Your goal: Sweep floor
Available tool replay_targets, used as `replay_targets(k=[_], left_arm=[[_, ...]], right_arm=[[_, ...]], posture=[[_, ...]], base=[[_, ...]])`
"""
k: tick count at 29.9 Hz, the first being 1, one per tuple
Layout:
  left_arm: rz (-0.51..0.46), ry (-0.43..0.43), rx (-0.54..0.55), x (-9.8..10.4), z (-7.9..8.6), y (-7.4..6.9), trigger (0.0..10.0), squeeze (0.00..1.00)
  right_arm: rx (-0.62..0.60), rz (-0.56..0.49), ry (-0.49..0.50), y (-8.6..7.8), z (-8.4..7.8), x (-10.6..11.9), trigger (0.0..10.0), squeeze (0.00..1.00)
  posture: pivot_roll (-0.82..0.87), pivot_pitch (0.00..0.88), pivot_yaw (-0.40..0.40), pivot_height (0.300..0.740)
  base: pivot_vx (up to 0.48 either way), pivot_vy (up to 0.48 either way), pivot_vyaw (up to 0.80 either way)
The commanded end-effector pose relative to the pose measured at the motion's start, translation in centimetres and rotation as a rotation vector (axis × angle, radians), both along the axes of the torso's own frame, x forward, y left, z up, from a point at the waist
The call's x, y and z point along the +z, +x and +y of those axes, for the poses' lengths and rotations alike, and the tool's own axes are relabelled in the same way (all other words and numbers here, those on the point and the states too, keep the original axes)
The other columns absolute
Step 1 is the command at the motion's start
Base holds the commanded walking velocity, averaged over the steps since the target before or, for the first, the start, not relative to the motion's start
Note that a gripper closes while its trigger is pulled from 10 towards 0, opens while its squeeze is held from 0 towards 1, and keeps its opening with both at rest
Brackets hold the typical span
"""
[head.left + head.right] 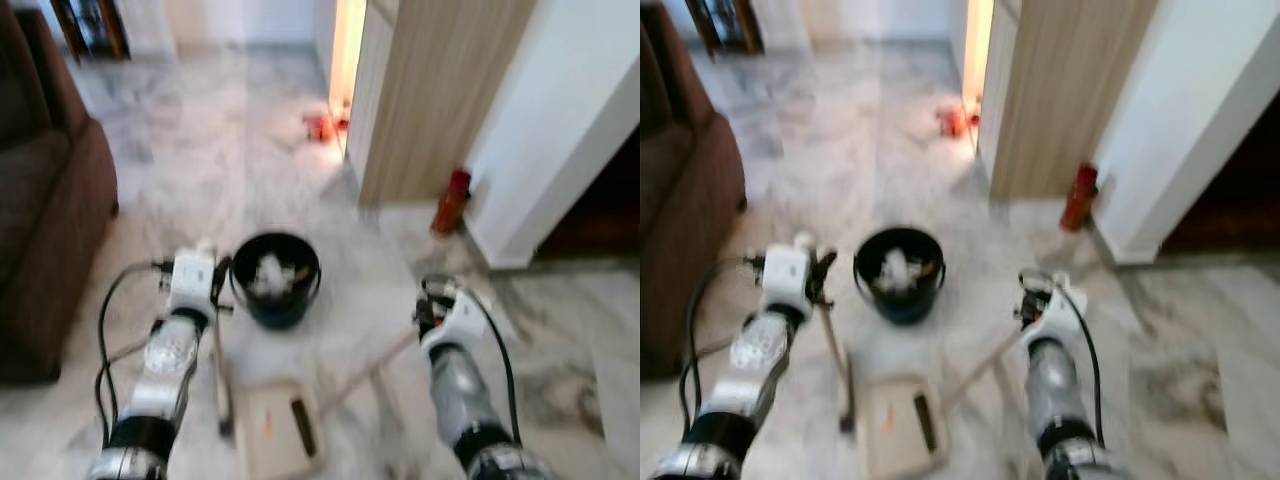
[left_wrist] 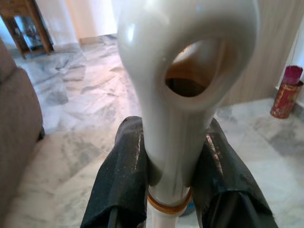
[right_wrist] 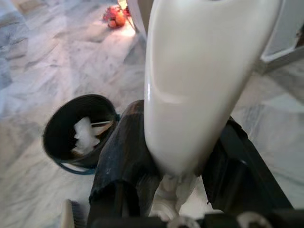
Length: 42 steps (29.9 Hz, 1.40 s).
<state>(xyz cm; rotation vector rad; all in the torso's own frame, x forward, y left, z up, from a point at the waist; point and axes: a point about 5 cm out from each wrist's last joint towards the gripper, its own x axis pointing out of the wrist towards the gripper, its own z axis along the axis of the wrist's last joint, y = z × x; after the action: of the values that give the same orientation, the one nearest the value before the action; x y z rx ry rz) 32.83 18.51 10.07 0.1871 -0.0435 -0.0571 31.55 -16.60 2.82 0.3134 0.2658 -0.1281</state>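
1. The left gripper is clenched on the cream broom handle, its fingers pressing either side just below the hanging-hole loop.
2. The right gripper is clamped on the pale dustpan handle, which rises between its fingers.
3. The dustpan lies on the marble floor below both grippers, beside a black bin.
4. Both handles look light, stiff, smooth plastic, likely slippery; grip firmly near the top ends.
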Motion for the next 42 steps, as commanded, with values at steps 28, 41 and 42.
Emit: replay_targets(k=[28, 41, 42], left_arm=[[-0.018, 0.046, 0.012, -0.1, 0.9, -0.5, 10.0, 0.0], [-0.012, 0.043, 0.012, -0.3, 0.9, -0.5, 10.0, 0.0], [-0.011, 0.043, 0.012, -0.3, 0.8, -0.5, 10.0, 0.0]], right_arm=[[-0.032, -0.246, -0.04, 2.0, -0.9, 6.2, 10.0, 0.0], [0.036, -0.232, -0.107, -0.3, -1.5, 9.3, 10.0, 0.0], [0.037, -0.237, -0.108, -0.4, -1.5, 9.6, 10.0, 0.0]], posture=[[-0.05, 0.07, -0.071, 0.74], [-0.07, 0.071, -0.074, 0.74], [-0.07, 0.071, -0.074, 0.74]], base=[[0.088, 0.0, 0.0], [0.0, 0.0, 0.0], [0.0, 0.0, 0.0]])
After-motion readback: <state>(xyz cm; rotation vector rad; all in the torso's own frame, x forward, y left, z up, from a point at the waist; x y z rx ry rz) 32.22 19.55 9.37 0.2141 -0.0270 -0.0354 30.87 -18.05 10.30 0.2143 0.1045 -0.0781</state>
